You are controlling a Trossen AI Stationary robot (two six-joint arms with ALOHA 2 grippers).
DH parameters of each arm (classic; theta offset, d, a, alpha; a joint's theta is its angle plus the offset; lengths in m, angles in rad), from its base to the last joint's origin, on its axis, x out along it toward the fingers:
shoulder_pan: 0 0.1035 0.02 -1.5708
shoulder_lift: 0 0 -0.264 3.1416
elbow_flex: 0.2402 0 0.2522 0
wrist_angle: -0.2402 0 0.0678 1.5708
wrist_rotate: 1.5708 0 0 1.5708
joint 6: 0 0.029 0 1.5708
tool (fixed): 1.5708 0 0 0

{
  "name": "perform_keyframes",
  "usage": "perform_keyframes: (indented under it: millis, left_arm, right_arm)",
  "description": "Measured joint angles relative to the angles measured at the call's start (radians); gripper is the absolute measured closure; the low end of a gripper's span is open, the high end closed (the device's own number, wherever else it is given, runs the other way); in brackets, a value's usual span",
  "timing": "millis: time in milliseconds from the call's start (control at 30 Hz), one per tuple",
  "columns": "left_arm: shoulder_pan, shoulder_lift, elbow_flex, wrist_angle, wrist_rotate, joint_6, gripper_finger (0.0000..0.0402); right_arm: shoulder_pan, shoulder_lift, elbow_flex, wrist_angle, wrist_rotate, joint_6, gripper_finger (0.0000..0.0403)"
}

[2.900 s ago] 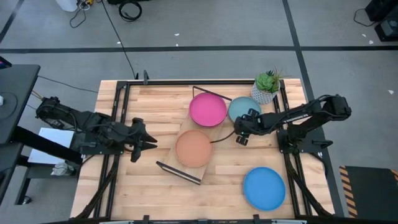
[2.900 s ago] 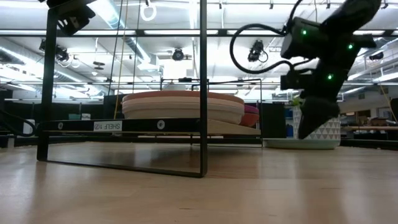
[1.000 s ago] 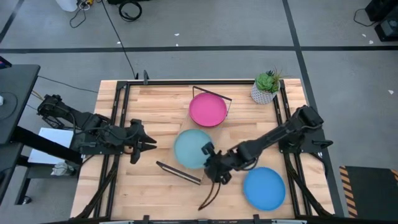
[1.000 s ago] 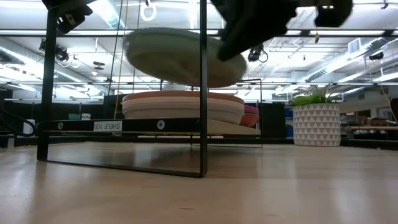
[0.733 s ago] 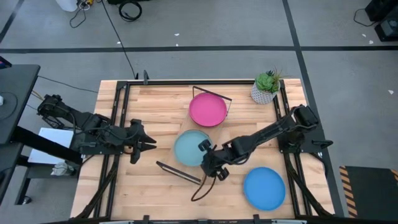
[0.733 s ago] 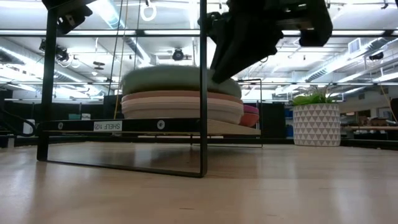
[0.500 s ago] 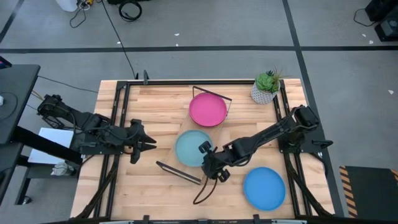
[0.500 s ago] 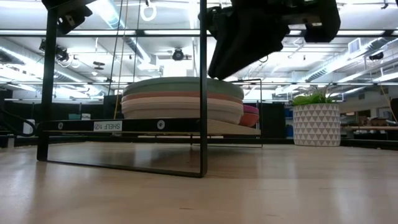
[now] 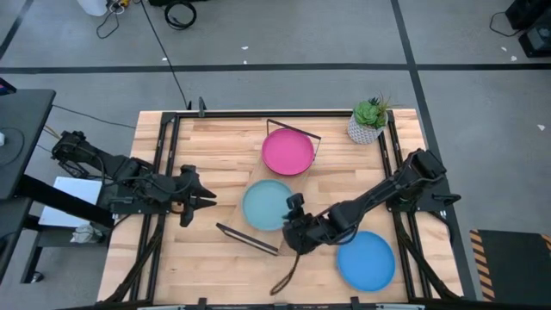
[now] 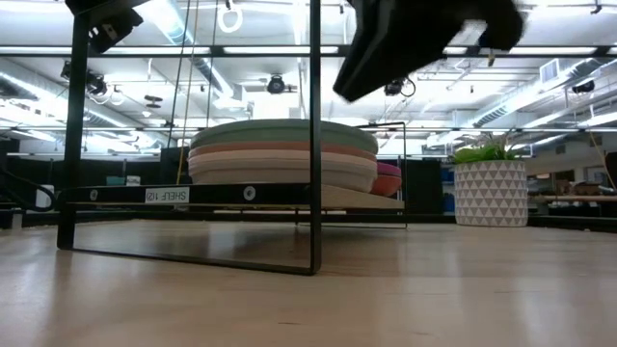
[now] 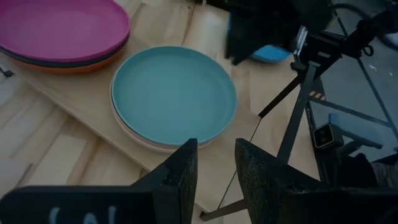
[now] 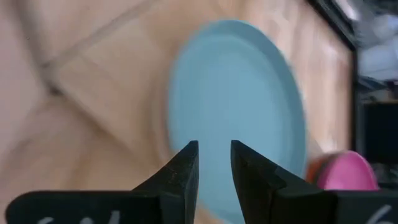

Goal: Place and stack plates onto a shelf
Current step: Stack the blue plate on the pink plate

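Step in hand: we judge the light blue plate (image 9: 268, 205) as just set down; it lies flat on top of the near stack on the shelf (image 9: 255, 233), and the right gripper (image 9: 294, 231) sits beside its rim, touching nothing.
Right jaws: narrowly parted and empty in the right wrist view (image 12: 212, 163), with the light blue plate (image 12: 239, 118) straight ahead of the tips, clear of them.
Left jaws: the left gripper (image 9: 202, 200) waits off the shelf's far side from the right gripper; its fingers (image 11: 180, 180) stand a little apart and hold nothing, the light blue plate (image 11: 173, 93) lying ahead of them.
Near stack: under the light blue plate the low view shows tan and cream rims (image 10: 284, 166); we cannot tell how many plates are there.
Far stack: the pink plate (image 9: 287, 151) tops it, beyond the light blue plate from the right jaws; the left wrist view shows a dark rim and an orange one under it (image 11: 74, 62).
Off the shelf: the bright blue plate (image 9: 365, 260) lies on the tabletop (image 9: 215, 142), behind and beside the right jaws, near the wrist.
Next move: we think the right gripper must back clear of the wire frame (image 10: 314, 145), turn to the bright blue plate, and open enough to take its rim.
Bystander: a potted plant (image 9: 368, 120) stands well apart from both jaws.
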Motion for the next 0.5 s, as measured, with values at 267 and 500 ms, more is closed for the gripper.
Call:
perform_keyframes:
  millis: [267, 500]
  left_arm:
    - [-0.001, 0.000, 0.000, -0.003, 0.025, -0.018, 0.0288]
    - [-0.001, 0.000, 0.000, -0.009, 0.048, 0.013, 0.0288]
  right_arm:
    - [-0.033, 0.019, -0.110, 0.191, -0.096, -0.037, 0.0305]
    - [0.024, -0.099, -0.080, 0.112, -0.024, -0.028, 0.0308]
